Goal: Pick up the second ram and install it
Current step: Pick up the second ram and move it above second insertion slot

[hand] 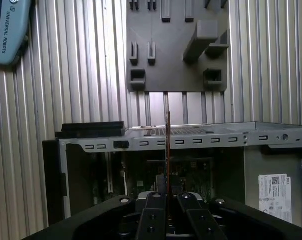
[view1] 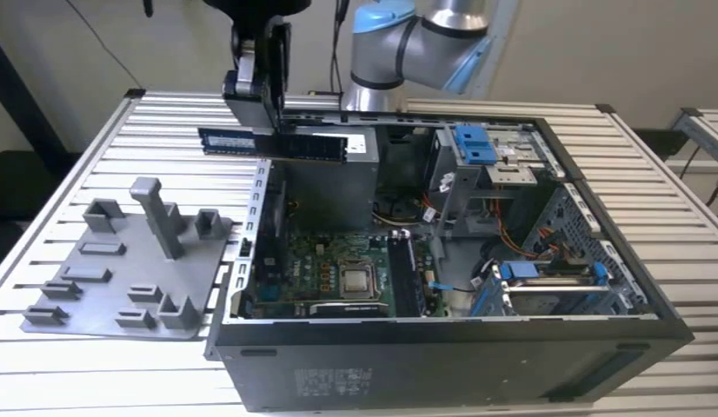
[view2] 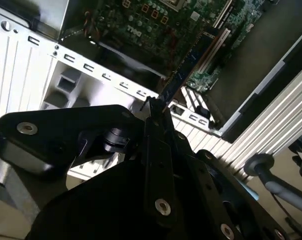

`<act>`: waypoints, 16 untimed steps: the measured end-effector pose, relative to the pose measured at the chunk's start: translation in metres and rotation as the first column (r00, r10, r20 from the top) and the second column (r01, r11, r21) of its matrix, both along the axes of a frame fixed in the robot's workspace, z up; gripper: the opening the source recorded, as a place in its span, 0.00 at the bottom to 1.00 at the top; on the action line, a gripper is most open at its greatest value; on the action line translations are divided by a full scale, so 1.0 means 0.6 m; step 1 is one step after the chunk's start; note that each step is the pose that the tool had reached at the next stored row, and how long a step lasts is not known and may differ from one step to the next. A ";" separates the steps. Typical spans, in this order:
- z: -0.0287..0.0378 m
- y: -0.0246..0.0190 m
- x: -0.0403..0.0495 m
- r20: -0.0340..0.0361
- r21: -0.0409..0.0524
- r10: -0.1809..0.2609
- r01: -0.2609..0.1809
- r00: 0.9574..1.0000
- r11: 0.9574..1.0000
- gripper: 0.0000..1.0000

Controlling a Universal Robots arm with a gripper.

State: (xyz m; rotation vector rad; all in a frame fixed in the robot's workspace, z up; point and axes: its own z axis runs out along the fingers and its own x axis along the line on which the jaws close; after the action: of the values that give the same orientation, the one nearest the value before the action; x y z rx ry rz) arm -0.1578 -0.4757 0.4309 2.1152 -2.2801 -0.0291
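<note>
The second ram (view1: pixel 320 147), a long thin dark stick, hangs level in the air above the rear wall of the open computer case (view1: pixel 452 347). My gripper (view1: pixel 269 129) is shut on its middle from above. In both wrist views the stick shows edge-on, running out from between the black fingers (view2: pixel 160 125): the second ram (view2: pixel 185 70) points toward the green motherboard (view2: pixel 141 25), and the second ram (hand: pixel 167 145) crosses the case's metal rim (hand: pixel 200 141). The motherboard (view1: pixel 335 274) lies on the case floor well below, with its long black slots (view1: pixel 403 269) beside the processor socket.
A grey fixture plate (view1: pixel 116 269) with upright posts lies on the slatted table (view1: pixel 92 156) at the exterior view's left of the case. Inside the case are a grey power supply box (view1: pixel 335 187), blue drive brackets (view1: pixel 475 143) and loose cables (view1: pixel 510 243).
</note>
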 end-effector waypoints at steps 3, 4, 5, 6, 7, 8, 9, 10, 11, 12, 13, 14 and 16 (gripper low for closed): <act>0.000 0.0000 0.011 0.000 0.000 0.000 0.000 1.000 1.000 0.14; 0.000 0.0000 0.014 0.000 0.000 0.000 0.000 1.000 1.000 0.14; 0.000 0.0000 0.018 0.000 0.000 0.000 0.000 1.000 1.000 0.14; 0.000 0.0000 0.021 -0.001 0.000 0.000 0.000 1.000 1.000 0.14; 0.000 0.0000 0.025 -0.001 0.000 0.000 0.000 1.000 1.000 0.14; 0.000 0.0000 0.028 -0.001 0.000 0.000 0.000 1.000 1.000 0.14; 0.000 0.0000 0.032 -0.001 0.000 0.000 0.000 1.000 1.000 0.14; 0.000 0.0001 0.035 -0.001 0.000 0.000 0.000 1.000 1.000 0.14; 0.000 0.0000 0.039 -0.001 0.000 0.000 0.000 1.000 1.000 0.14; 0.000 0.0000 0.042 -0.001 0.000 0.000 0.000 1.000 1.000 0.14; 0.000 0.0000 0.045 -0.001 0.000 0.000 0.000 1.000 1.000 0.14; 0.000 0.0000 0.048 -0.001 0.000 0.000 0.000 1.000 1.000 0.14; 0.000 0.0000 0.055 -0.001 0.000 0.000 0.000 1.000 1.000 0.14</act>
State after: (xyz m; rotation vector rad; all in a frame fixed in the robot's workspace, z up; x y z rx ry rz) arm -0.1250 -0.4757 0.4309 2.1145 -2.2794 -0.0305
